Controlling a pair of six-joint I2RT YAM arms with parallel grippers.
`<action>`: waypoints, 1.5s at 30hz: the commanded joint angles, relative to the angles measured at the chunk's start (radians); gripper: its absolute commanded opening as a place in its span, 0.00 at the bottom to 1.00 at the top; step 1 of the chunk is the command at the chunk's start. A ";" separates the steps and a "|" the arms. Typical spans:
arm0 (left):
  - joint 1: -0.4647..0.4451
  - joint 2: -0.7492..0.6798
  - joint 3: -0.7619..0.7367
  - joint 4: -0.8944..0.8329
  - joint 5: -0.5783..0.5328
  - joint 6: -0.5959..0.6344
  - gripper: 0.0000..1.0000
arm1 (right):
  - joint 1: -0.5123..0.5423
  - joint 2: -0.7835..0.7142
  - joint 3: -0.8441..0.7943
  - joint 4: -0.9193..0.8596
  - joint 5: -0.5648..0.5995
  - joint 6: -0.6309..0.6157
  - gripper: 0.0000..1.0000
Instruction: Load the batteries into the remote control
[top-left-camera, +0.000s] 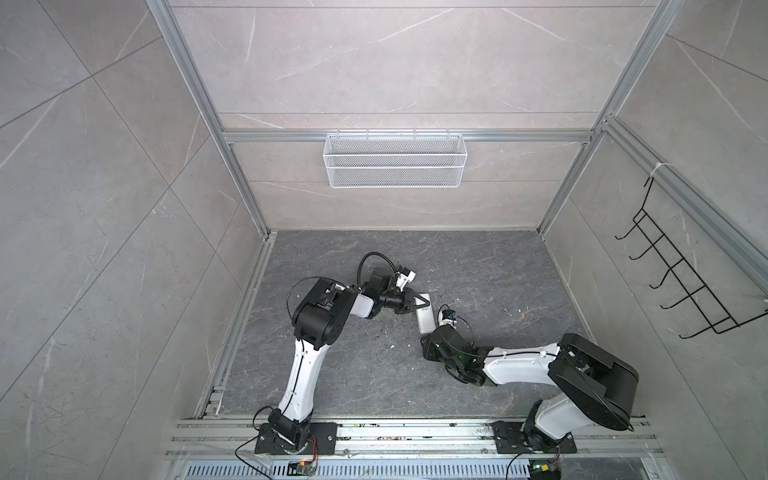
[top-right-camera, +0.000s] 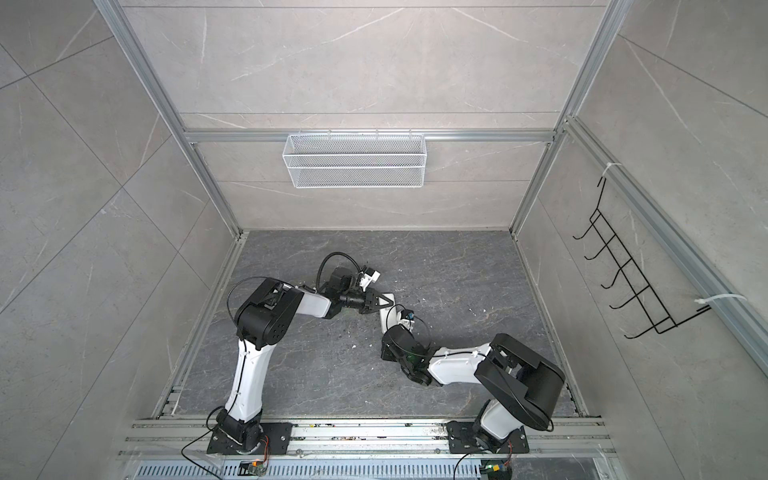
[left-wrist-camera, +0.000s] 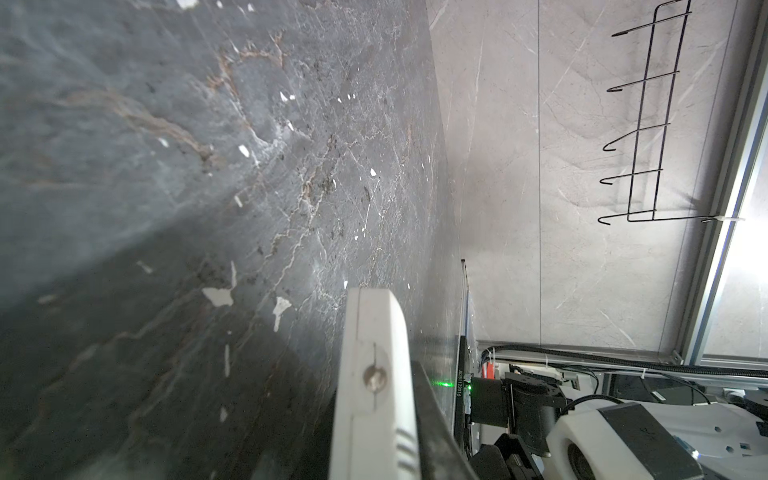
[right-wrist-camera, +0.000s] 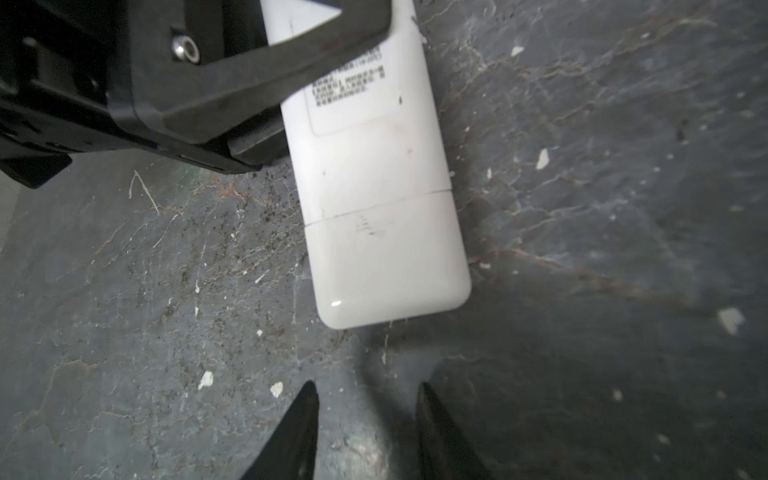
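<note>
The remote control (right-wrist-camera: 374, 199) is a white handset with its back up, so a printed label and the cover seam show; in both top views it sits mid-floor (top-left-camera: 424, 322) (top-right-camera: 385, 322). My left gripper (top-left-camera: 419, 302) is shut on its far end, one black finger (right-wrist-camera: 257, 70) across the back. In the left wrist view the remote (left-wrist-camera: 374, 353) runs edge-on between the jaws. My right gripper (right-wrist-camera: 365, 388) stands open just short of the remote's near end, with only bare floor between its fingers. The batteries are out of view.
White specks of debris (right-wrist-camera: 542, 158) are scattered over the dark stone floor (top-left-camera: 498, 282). A white mesh basket (top-left-camera: 395, 160) hangs on the back wall and a black wire hook rack (top-left-camera: 685, 286) on the right wall. Aluminium rails (top-left-camera: 415, 432) run along the front.
</note>
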 joint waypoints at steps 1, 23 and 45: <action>-0.008 -0.022 -0.022 -0.053 -0.014 0.070 0.00 | -0.011 0.005 0.036 -0.032 0.008 -0.015 0.37; 0.084 -0.092 -0.233 0.780 -0.341 -0.953 0.00 | -0.254 -0.316 0.167 -0.266 -0.304 0.217 0.40; 0.097 -0.189 -0.285 0.802 -0.418 -1.066 0.00 | -0.295 -0.059 0.303 0.036 -0.381 0.460 0.58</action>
